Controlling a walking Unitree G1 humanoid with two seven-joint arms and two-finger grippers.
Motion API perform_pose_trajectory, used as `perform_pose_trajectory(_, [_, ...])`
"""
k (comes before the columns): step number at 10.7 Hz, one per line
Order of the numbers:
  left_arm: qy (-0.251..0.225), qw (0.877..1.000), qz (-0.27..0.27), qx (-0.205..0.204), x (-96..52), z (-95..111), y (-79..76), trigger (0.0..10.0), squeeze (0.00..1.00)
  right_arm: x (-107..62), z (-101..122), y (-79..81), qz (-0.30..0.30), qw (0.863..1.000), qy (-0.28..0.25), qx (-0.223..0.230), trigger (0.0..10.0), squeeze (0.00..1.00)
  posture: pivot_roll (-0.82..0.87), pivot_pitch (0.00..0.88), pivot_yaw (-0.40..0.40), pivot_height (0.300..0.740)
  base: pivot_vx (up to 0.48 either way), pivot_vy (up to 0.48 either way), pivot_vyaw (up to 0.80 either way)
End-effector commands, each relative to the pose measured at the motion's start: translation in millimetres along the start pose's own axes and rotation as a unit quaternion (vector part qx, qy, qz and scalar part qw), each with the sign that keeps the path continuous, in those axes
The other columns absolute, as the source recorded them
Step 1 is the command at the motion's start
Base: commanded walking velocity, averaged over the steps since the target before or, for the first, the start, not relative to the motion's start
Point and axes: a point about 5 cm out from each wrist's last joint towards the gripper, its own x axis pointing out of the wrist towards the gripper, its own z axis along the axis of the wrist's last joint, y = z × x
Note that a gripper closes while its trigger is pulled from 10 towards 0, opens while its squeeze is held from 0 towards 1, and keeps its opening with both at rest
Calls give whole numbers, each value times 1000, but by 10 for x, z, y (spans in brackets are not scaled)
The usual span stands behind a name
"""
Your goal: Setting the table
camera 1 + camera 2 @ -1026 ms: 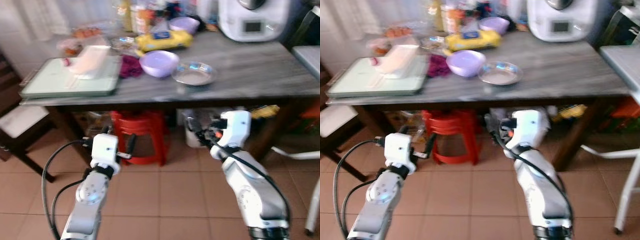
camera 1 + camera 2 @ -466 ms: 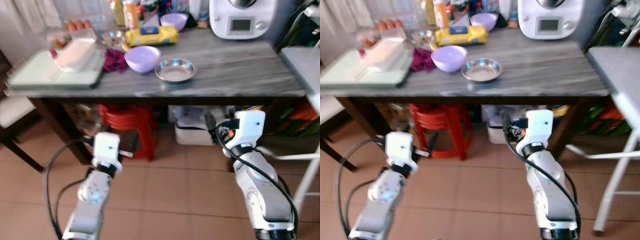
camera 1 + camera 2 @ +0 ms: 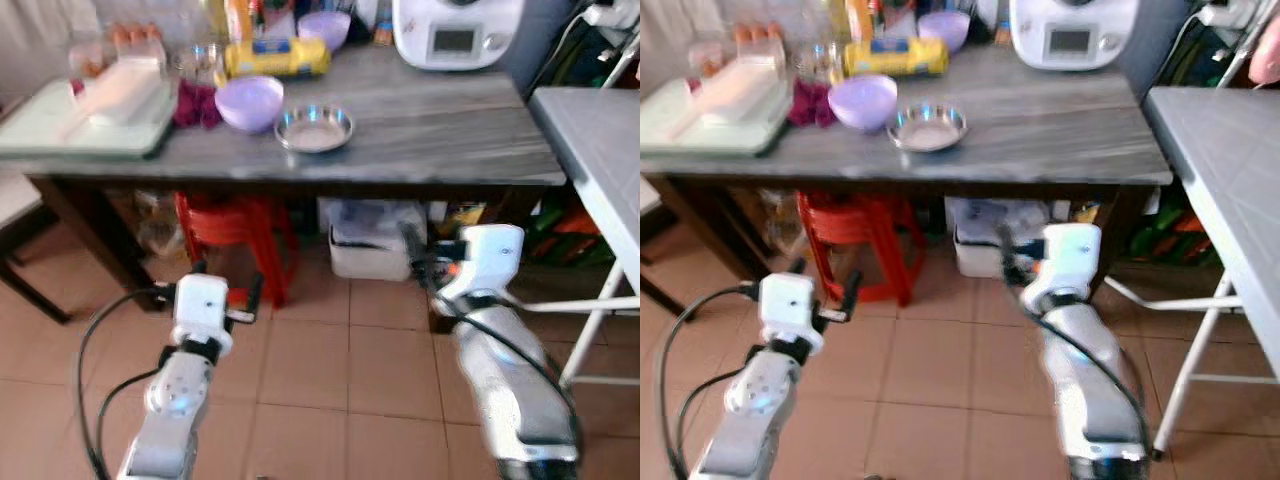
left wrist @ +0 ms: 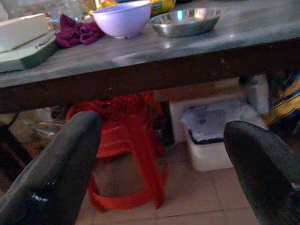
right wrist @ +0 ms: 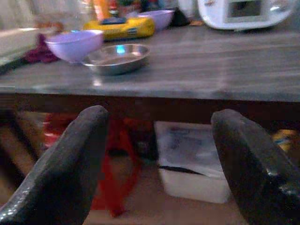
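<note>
Step in hand, as judged: approach to the table, nothing yet taken up. The next move would call for raising one arm above the table edge and bringing its fingers around a dish rim.

Nearest: left gripper point(image 4: 159, 164), two blunt matte black fingers point(image 4: 56, 173) spread wide, nothing between them, held below the tabletop. Right gripper point(image 5: 159, 159), likewise wide apart and empty, but held higher. Both were carried on silver jointed arms over a floor point(image 3: 330, 370) of terracotta tiles.

Beyond the fingertips, under the table: a red plastic stool point(image 4: 126, 154) with slatted legs ahead of the left fingers; a white plastic box point(image 5: 192, 164) ahead of the right fingers.

Past the fingertips: the table point(image 3: 440, 130), a grey wood-grain top on dark legs. On it, the steel bowl point(image 3: 314, 129), shallow, round, shiny, standing just beside the lilac bowl point(image 3: 249, 102), which was deeper, smooth and matte. A crumpled purple cloth point(image 3: 190, 103) lay beside that, then a pale green tray point(image 3: 60, 135) bearing a white oblong container point(image 3: 120, 90).

Farthest: a yellow packet point(image 3: 277, 57), a second lilac bowl point(image 3: 324, 27), and a white appliance point(image 3: 455, 30) with a small screen.
</note>
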Motion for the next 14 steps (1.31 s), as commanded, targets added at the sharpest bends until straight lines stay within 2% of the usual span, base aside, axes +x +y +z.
perform_pose_trajectory(1, [-1,1000,-4,5,7,9,2,10000,0,7,-4,-56,-5,1000,3,-4,10000,0,-40,137,64,740,0,0,0])
perform_pose_trajectory(3, [1,1000,0,12,5,-5,69,10000,0,12,6,-79,-6,1000,2,-5,10000,0,-45,142,61,740,0,0,-259])
perform_pose_trajectory(8, [2,1000,-1,9,-11,-17,27,10000,0,19,-7,-81,-5,1000,3,-5,10000,0,-49,146,48,740,0,0,0])
perform_pose_trajectory(14, [-2,1000,-7,5,27,10,0,10000,0,-4,-33,-99,-13,1000,7,-5,10000,0,-52,155,55,740,0,-284,0])
